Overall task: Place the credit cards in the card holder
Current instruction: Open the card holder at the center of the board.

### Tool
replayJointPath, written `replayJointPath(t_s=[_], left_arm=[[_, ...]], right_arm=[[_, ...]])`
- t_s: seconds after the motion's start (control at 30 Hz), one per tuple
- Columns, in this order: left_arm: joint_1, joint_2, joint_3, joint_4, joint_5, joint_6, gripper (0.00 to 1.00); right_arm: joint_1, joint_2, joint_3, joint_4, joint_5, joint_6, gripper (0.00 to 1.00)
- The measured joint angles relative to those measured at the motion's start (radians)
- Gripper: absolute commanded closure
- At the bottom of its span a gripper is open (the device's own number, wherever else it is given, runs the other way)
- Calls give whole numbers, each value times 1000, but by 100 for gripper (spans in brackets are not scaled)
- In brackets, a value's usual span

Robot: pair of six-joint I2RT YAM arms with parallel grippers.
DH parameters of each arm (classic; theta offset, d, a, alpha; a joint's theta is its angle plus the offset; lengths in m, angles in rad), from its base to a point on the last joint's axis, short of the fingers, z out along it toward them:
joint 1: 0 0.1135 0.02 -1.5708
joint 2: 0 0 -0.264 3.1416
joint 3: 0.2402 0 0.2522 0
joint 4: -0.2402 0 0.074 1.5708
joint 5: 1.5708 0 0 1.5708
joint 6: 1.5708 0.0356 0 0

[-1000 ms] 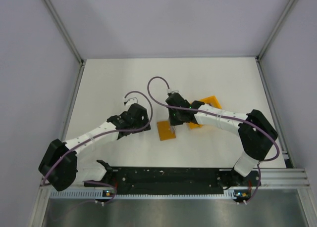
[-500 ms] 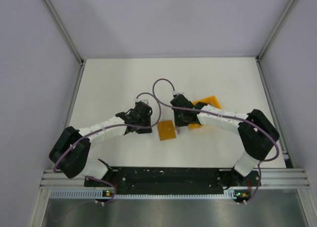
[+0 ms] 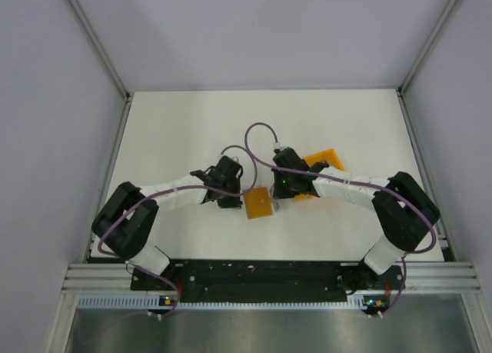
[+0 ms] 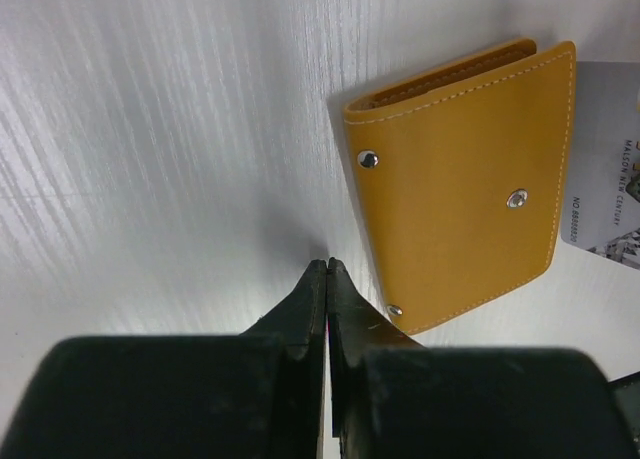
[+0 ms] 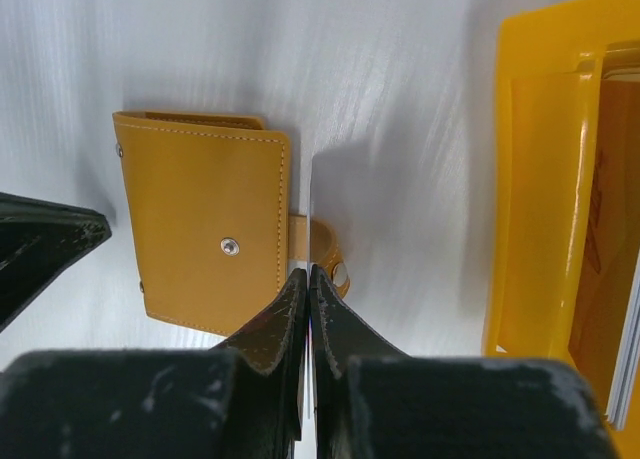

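The left gripper (image 4: 327,267) is seen with its fingers pressed together on nothing. Its tips are held low over the table (image 4: 150,129), just beside a corner of the card holder (image 4: 460,179). Over the past second this arm has been swung in from the left, and its fingers, once well open, are now fully closed. Contact with the holder cannot be confirmed. The right gripper (image 5: 308,274) is clamped on a thin credit card (image 4: 600,179), seen edge-on from its own wrist. It has been shifted a little along the holder's far side and is now held above the clasp tab (image 5: 330,254). The holder itself is found where it was, flat on the table between the two grippers and folded shut, with the tab lying loose. The orange bin (image 5: 545,179) is set just beyond the right gripper. It is judged that the left arm has been brought in to brace or open the holder, since no card can be slid in while it is folded.
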Motion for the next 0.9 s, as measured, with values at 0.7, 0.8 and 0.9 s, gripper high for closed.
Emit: replayJointPath(t_s=[0.7,0.8,0.9], left_arm=[[3,57,27,17,47,4,100],[4,57,27,18,48,5,100],[4,57,27,18,49,7,100]], right_arm=[[-34,-20,-72,133,-166,56,100],[-33,-35,-91,160,-181,65,100],[-34,-71,-105,165,-191,71,100]])
